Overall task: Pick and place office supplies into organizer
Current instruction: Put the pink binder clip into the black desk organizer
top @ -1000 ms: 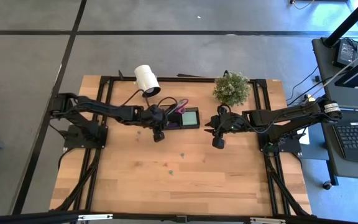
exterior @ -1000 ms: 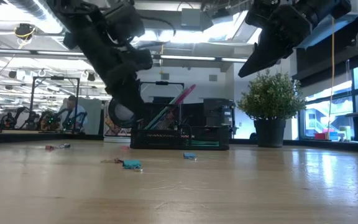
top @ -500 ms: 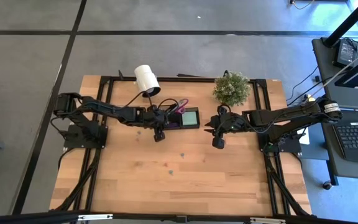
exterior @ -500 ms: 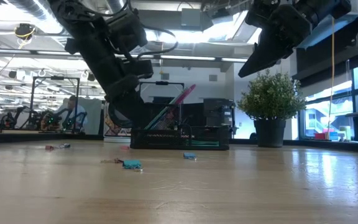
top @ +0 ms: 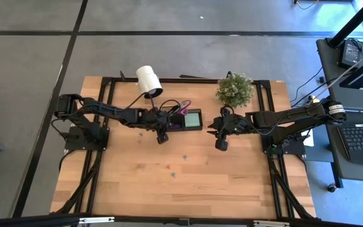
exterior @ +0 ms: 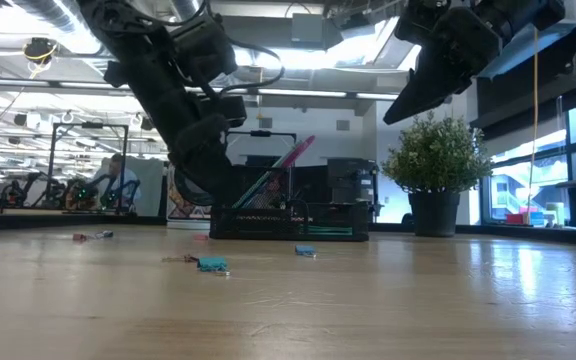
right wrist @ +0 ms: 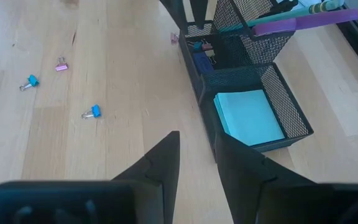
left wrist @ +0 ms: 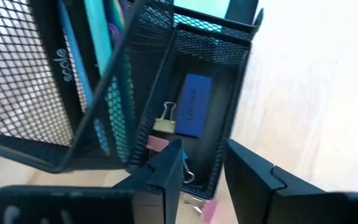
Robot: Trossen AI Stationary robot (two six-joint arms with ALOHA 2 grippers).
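High view, left tool (top: 162,135) at the black mesh organizer (top: 183,120) on the bench (top: 188,183), right tool (top: 220,144) apart, left wrist view, fingers (left wrist: 166,171) spread above small compartment holding binder clips (left wrist: 164,122), right wrist view, fingers (right wrist: 157,163) parted, empty, mint sticky pad (right wrist: 247,116) in organizer, loose clips (right wrist: 91,112) on bench

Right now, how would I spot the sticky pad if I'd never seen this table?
Find the black mesh organizer at the table's far edge, between the white roll and the potted plant. The sticky pad lies flat in its low open compartment at the plant end: a mint-green square, unlike the upright pens beside it.
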